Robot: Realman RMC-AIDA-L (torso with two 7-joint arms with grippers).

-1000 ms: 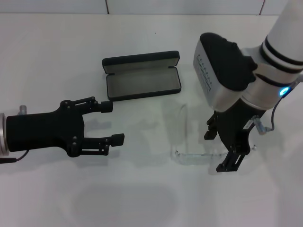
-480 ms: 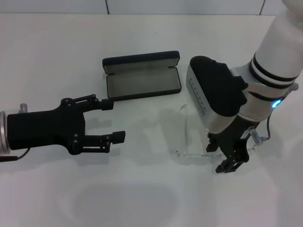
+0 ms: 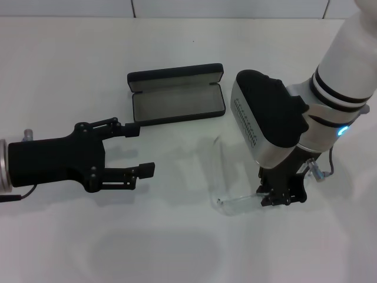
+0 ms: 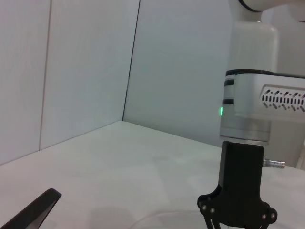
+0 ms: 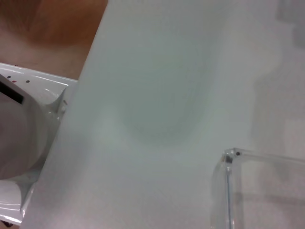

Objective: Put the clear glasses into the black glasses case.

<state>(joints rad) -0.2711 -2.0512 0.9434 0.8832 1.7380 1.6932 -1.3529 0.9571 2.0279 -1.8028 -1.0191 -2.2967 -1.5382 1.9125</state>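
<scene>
The clear glasses [image 3: 235, 203] lie on the white table in front of me, one thin arm [image 3: 214, 160] reaching back toward the case. My right gripper [image 3: 281, 194] points down at their right end and is closing on the clear glasses there. A hinge corner of the clear glasses [image 5: 229, 177] also shows in the right wrist view. The black glasses case [image 3: 178, 104] lies open at the far middle, its grey lining bare and its lid propped up behind. My left gripper [image 3: 141, 150] hovers open left of the glasses, in front of the case.
The table's [image 3: 70, 71] back edge meets a tiled wall [image 3: 177, 7]. The right arm's bulky wrist [image 3: 268, 115] hangs just right of the case. The left wrist view shows the right arm's gripper body [image 4: 238, 200] across the table.
The right gripper has come down and is closing from wide open onto the glasses' right end. The glasses have shifted slightly. The left gripper has stayed still.
</scene>
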